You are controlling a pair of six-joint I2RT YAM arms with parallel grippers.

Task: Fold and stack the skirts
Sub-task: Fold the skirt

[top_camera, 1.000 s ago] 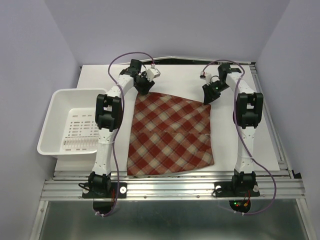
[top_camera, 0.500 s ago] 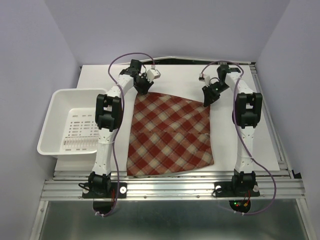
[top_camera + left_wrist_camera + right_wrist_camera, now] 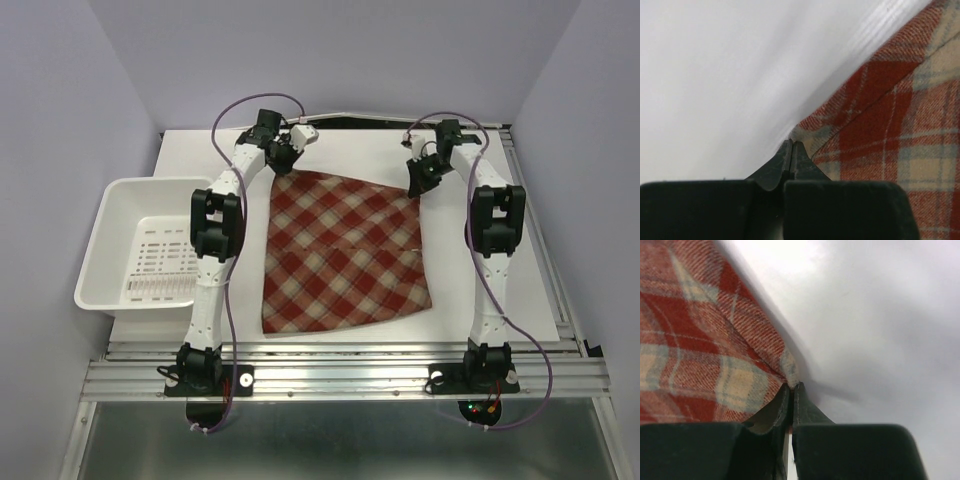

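Note:
One red, maroon and cream plaid skirt (image 3: 340, 250) lies spread on the white table, its far edge lifted a little at both corners. My left gripper (image 3: 283, 160) is shut on the skirt's far left corner. In the left wrist view the closed fingertips (image 3: 791, 143) pinch the very tip of the plaid cloth (image 3: 880, 125). My right gripper (image 3: 420, 180) is shut on the far right corner. In the right wrist view the cloth (image 3: 700, 355) ends between the closed tips (image 3: 791, 386).
A white perforated plastic basket (image 3: 110, 215) stands at the left of the table, beside the left arm. The table's metal rail (image 3: 340, 375) runs along the near edge, and lilac walls close in the back and both sides.
Both grippers closed on the skirt's far corners and drew back toward the far wall. The skirt slid away from the near edge and its far edge stretched straighter.

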